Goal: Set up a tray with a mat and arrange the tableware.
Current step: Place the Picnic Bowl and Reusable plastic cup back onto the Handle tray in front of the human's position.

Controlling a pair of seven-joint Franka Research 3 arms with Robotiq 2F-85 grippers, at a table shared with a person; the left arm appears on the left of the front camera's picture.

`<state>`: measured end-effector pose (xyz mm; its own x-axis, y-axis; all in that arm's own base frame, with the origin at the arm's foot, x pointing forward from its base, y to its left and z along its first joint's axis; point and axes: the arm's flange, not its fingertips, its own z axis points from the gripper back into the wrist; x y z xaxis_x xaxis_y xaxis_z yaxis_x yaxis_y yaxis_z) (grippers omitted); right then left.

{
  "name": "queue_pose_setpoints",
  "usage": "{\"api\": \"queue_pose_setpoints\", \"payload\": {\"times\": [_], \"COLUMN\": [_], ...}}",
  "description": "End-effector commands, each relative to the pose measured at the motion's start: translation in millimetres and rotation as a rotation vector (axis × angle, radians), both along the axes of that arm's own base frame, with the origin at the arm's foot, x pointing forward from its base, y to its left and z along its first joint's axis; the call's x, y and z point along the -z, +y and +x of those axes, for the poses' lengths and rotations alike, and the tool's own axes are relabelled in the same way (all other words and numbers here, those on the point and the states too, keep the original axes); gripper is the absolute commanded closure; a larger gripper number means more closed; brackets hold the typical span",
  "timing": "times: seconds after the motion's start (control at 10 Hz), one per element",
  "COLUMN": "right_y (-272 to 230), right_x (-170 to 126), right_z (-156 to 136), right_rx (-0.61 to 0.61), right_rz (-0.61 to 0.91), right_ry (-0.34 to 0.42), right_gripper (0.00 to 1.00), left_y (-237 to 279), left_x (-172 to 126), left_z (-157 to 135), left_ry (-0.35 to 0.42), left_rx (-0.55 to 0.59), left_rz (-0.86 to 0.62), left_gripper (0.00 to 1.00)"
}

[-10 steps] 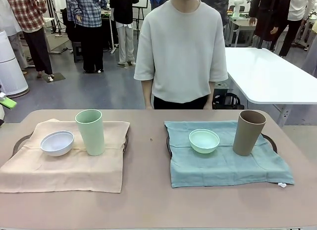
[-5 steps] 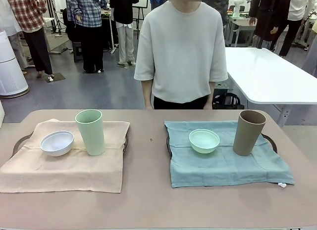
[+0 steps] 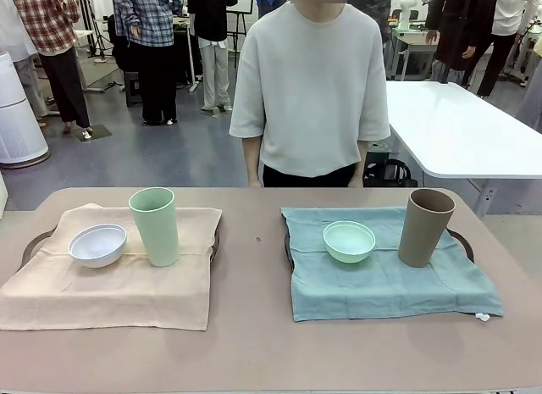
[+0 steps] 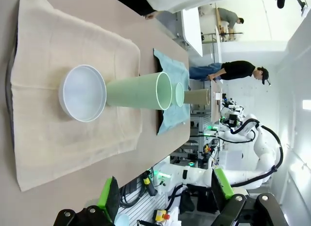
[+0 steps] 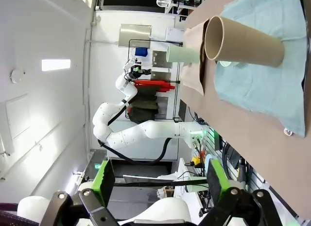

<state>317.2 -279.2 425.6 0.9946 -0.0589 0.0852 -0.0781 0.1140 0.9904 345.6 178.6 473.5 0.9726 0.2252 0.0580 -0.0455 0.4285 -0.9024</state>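
Two trays stand on the table, each under a mat. On the beige mat (image 3: 110, 288) over the left tray (image 3: 32, 243) sit a small white bowl (image 3: 97, 245) and a tall pale-green tumbler (image 3: 154, 226). The teal mat (image 3: 381, 280) over the right tray (image 3: 462, 239) carries a mint-green bowl (image 3: 349, 241) and a tan-brown tumbler (image 3: 426, 227). My left gripper (image 4: 165, 192) hangs open off the table's side, looking along the white bowl (image 4: 82, 93) and green tumbler (image 4: 138, 91). My right gripper (image 5: 160, 177) is open too, well back from the brown tumbler (image 5: 245, 41).
A person in a pale grey shirt (image 3: 309, 89) stands at the far edge, arms down. Bare tabletop (image 3: 254, 267) runs between the two trays and along the near edge. A white table (image 3: 457, 131) stands behind on the right.
The green pad of my left gripper, seen at the far left edge a second ago, has drawn back out of the front view. The tableware and mats have not moved.
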Motion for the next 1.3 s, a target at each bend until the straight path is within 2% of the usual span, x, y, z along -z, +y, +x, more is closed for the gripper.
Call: {"api": "queue_pose_setpoints", "payload": {"times": [0.0,1.2], "right_y": [-3.0,-3.0], "right_x": [0.6,0.6], "right_z": [-2.8,-2.8], "right_rx": [0.010,0.010], "right_rz": [0.001,0.001], "right_ry": [0.001,0.001], "right_gripper": [0.00,0.00], "left_y": [2.3,2.3], "left_x": [-1.3,-1.3], "left_z": [-0.2,-0.2], "left_ry": [-0.004,-0.004], "left_rx": [0.008,0.008], "left_rz": [0.000,0.000], "left_gripper": [0.00,0.00]}}
